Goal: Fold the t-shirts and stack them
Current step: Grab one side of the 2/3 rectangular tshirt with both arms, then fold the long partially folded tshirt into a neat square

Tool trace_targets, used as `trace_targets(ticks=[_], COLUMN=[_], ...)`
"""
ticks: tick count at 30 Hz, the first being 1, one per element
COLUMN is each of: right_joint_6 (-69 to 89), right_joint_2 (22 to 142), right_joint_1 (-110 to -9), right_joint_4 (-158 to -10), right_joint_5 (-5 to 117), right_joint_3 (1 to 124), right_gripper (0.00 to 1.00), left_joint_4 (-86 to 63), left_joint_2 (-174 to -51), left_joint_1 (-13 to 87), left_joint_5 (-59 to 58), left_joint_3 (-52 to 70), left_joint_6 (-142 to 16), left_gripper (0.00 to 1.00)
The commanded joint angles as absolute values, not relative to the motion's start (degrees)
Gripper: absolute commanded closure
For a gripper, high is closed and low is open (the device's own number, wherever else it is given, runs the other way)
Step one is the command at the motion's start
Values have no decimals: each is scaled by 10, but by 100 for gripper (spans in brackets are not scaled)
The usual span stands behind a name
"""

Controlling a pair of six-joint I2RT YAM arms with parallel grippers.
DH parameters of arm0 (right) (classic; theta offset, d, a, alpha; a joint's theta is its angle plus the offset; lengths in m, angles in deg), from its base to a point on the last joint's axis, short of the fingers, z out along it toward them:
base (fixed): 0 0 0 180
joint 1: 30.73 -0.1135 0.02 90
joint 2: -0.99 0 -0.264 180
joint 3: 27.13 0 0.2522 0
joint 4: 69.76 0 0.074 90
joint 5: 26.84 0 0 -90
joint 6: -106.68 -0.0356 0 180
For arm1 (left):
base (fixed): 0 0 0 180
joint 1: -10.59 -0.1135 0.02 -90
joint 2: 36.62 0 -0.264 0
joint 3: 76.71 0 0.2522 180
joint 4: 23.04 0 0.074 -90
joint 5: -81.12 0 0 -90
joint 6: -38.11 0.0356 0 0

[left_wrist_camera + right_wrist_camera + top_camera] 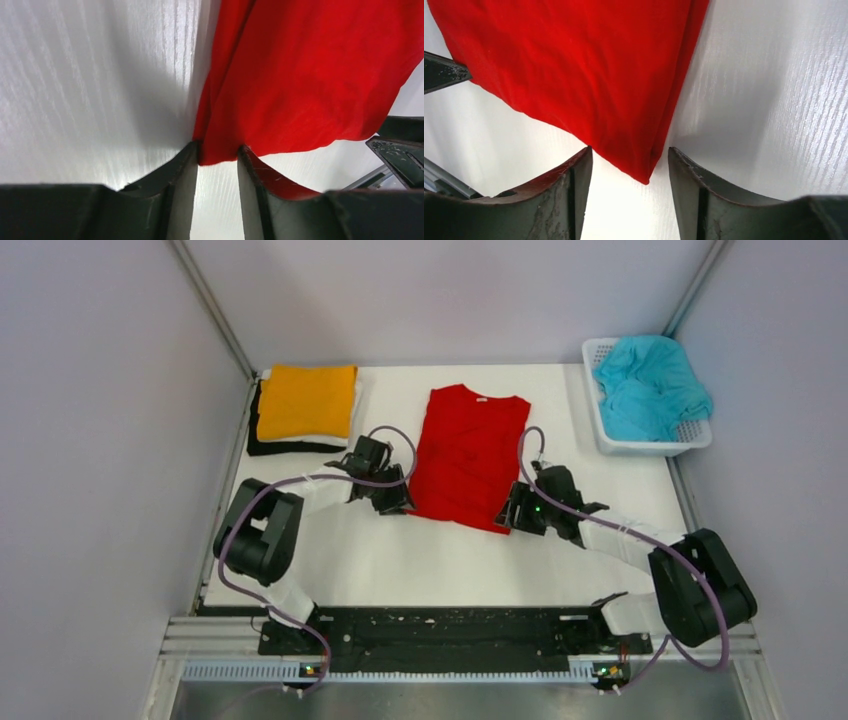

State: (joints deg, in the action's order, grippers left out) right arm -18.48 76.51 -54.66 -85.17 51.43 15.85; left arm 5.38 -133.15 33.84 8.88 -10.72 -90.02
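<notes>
Pale grey walls [100, 440] with slim aluminium corner posts [215, 310] close in a white table [400, 560] whose top shows a faint streaked grain in the wrist views, and a black base plate [440, 625] runs along its near edge under both arms. At the far left corner sits a neat stack of folded shirts: an orange t-shirt [305, 400] on top, a white t-shirt [300, 437] showing as a thin edge beneath it, and a black t-shirt [290, 448] at the bottom. At the far right a white perforated plastic basket [650, 447] holds a crumpled teal t-shirt [650, 385]. The bright red t-shirt [470, 455] lies flat in the middle of the table, narrowed into a long panel with its sleeves turned in, collar towards the far wall and hem towards the arms, the cloth lightly creased and doubled along both long sides. The left gripper [392, 502] is down at the near left corner of the hem; seen from its wrist, its jaws stand apart with bare table between them, and the red corner [300, 75] reaches in to touch both fingertips, a strip of hem trailing past the right-hand finger. The right gripper [512, 515] is at the near right corner, jaws parted wide, and the pointed red corner [574, 65] lies between the fingers [574, 185] with the hem edge reaching the left-hand fingertip.
</notes>
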Motion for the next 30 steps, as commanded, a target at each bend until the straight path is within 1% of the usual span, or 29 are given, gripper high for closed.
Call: trace_targets(ticks=[1,2,4,7,8,9,10,13,15,18,23,27,30], right_joint_6=[-204,-205,-206,-208,-209,-212,-213,-208,-203,-198,-217,-240,-240], right_joint_2=[792,795,800,799,797,794,790,752,705,615,481,401,382], right_joint_1=[-555,-556,-561,-578,-583,-585,-588,-604,-612,-625,-687,-711,-711], right_joint_4=[-841,-841,-848,-877,-882,-885,-889,-930,-969,-1048,-1160,-1213,-1231], right_joint_5=[513,510,509,541,544,544,543,528,501,434,344,335,366], right_joint_3=[142,141,139,139,137,134,129,123,112,94,107,152,195], right_gripper=[46,48,54,68,74,88,100,100,100,100,100,100,100], left_joint_4=[18,17,16,9,6,4,5,31,56,102,208,257,262], left_joint_2=[-1357,-1361,-1362,-1352,-1343,-1335,-1325,-1277,-1224,-1096,-880,-748,-715], left_joint_1=[347,348,349,349,348,348,349,349,349,354,387,416,417], left_joint_5=[111,111,106,96,94,91,88,70,50,25,16,7,-23], left_joint_3=[-121,-123,-127,-140,-146,-151,-157,-183,-214,-270,-318,-307,-278], left_joint_6=[-906,-908,-912,-920,-924,-927,-931,-936,-939,-944,-965,-986,-984], left_gripper=[68,77,100,100,100,100,100,100,100,100,100,100,100])
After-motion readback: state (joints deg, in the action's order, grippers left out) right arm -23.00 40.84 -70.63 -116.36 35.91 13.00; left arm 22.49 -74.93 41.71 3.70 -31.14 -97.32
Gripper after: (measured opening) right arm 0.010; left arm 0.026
